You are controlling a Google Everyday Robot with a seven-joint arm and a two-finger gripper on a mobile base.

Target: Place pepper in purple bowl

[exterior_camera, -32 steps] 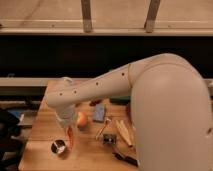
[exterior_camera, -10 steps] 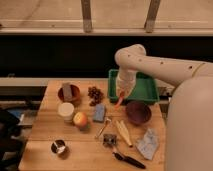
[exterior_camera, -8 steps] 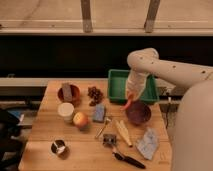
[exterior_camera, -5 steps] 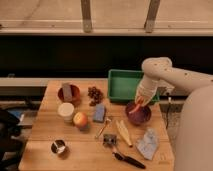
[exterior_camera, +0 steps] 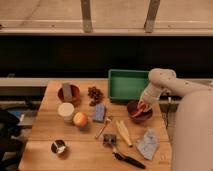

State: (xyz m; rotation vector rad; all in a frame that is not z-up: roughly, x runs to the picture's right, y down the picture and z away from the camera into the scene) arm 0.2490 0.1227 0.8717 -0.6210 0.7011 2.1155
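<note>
The purple bowl (exterior_camera: 133, 117) stands on the wooden table at the right, just in front of the green tray (exterior_camera: 125, 85). My gripper (exterior_camera: 143, 105) is lowered over the bowl's far right side, at the end of the white arm that comes in from the right. It is opening to let go of the pepper (exterior_camera: 138, 112), a slim red-orange chili that slants down from the gripper into the bowl. The pepper's lower end lies inside the rim.
On the table's left are a reddish-brown bowl with a grey block (exterior_camera: 68, 92), a white cup (exterior_camera: 65, 110), an apple (exterior_camera: 80, 119) and a small dark cup (exterior_camera: 59, 147). A blue sponge (exterior_camera: 99, 113), a yellow banana-like item (exterior_camera: 123, 132), a cloth (exterior_camera: 148, 142) and a brush (exterior_camera: 126, 159) lie nearer the front.
My arm has swung from the left of the table across to the right with the pepper. Over the last half second the gripper has come down into the purple bowl.
</note>
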